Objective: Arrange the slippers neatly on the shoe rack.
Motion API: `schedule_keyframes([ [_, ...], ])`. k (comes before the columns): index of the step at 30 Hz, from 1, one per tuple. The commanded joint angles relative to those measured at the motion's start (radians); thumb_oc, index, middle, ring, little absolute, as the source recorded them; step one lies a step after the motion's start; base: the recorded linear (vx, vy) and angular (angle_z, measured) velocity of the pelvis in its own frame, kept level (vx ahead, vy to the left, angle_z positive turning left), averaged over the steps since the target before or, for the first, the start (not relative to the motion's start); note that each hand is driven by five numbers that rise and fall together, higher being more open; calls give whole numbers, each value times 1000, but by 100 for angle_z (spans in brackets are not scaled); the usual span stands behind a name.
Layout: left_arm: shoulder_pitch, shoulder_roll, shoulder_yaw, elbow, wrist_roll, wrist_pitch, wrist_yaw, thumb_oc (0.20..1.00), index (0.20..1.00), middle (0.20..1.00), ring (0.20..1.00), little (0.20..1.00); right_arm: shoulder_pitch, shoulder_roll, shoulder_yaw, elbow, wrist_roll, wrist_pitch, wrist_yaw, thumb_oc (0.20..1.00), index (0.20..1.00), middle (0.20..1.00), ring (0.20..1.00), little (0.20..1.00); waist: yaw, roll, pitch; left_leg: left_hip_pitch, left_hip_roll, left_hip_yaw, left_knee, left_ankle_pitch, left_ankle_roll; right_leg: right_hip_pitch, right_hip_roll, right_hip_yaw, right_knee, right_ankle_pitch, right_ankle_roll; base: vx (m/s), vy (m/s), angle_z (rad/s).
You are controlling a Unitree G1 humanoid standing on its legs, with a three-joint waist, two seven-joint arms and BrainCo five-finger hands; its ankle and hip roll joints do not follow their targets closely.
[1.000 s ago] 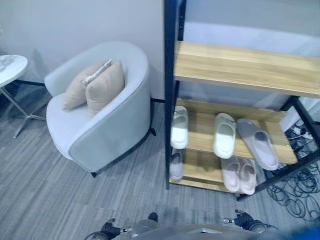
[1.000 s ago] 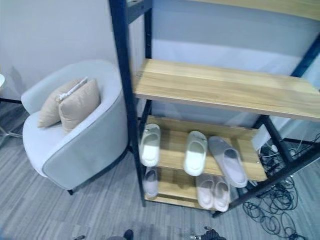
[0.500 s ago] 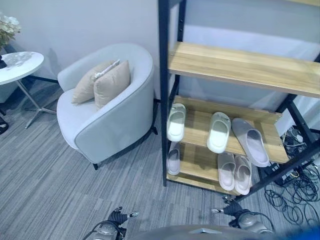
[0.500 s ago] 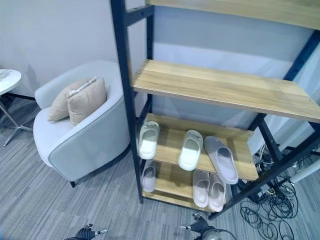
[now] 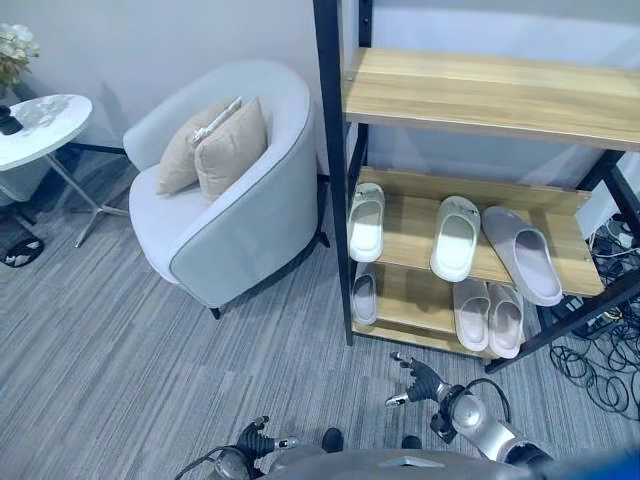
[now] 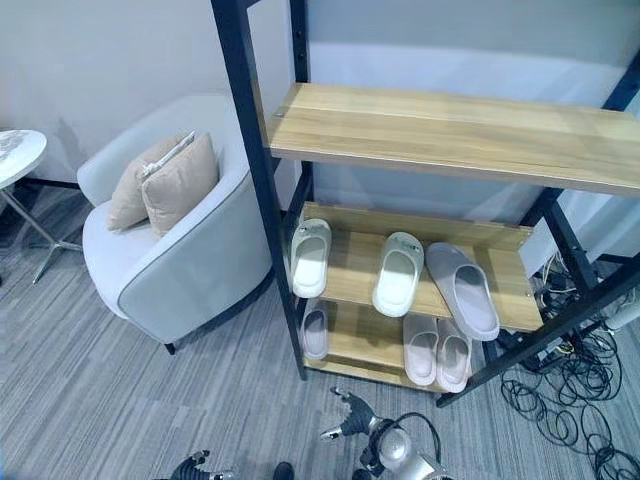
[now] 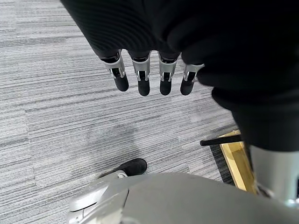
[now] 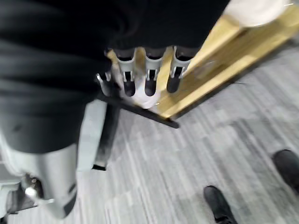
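Six slippers sit on the shoe rack [image 5: 333, 180] ahead of you. On the middle shelf [image 5: 410, 235] a pale green slipper [image 5: 366, 221] lies at the left end, a second pale green slipper [image 5: 455, 237] near the centre, and a grey slipper [image 5: 523, 252] just beside it, angled out toward the right. On the bottom shelf [image 5: 408, 305] a small grey slipper [image 5: 364, 297] lies at the left and a pinkish pair [image 5: 488, 316] lies side by side at the right.

Your right hand [image 5: 417, 381] hangs over the carpet [image 5: 110, 340] in front of the rack, fingers spread and holding nothing. Your left hand [image 5: 258, 439] is low by your side, fingers [image 7: 141, 77] straight and also holding nothing.

To the left of the rack stands a grey armchair [image 5: 231, 190] with two beige cushions [image 5: 217, 148], and further left a round white side table [image 5: 42, 125].
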Motion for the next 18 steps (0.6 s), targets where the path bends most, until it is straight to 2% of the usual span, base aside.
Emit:
schedule_keyframes([
  [1,-66,-4,-25,40,30,-42,21,1000,1000,1000,1000,1000,-21,-11,21,-117,-1,-93,-3,1000,1000,1000,1000,1000,15,-29,8,-9,56,-14,6,-16,-51,46,-66,-8,10,13,68,-11,6,7],
  [4,-60,-19,-37,39,40,-57,54,1000,1000,1000,1000,1000,-16,-64,-3,-293,-47,-152,-81,1000,1000,1000,1000,1000,10,-29,10,-13,62,-16,6,-14,-54,47,-63,-13,10,12,68,2,3,9],
  [9,-31,-35,-28,57,65,-66,71,1000,1000,1000,1000,1000,14,-146,-82,-515,-193,-178,-191,1000,1000,1000,1000,1000,1,-29,3,-9,70,-14,6,-18,-56,47,-58,-14,10,10,68,22,-5,2],
  [13,-9,-46,-28,47,53,-67,87,1000,1000,1000,1000,1000,39,-170,-223,-586,-258,-154,-340,1000,1000,1000,1000,1000,-5,-28,-4,-11,77,-11,6,-17,-57,46,-51,-15,10,8,68,27,0,-2],
  [18,6,-44,-32,30,59,-66,92,1000,1000,1000,1000,1000,30,-166,-370,-503,-303,-85,-470,1000,1000,1000,1000,1000,-1,-33,-11,-14,79,-17,6,-19,-58,49,-48,-25,10,5,67,7,1,0],
])
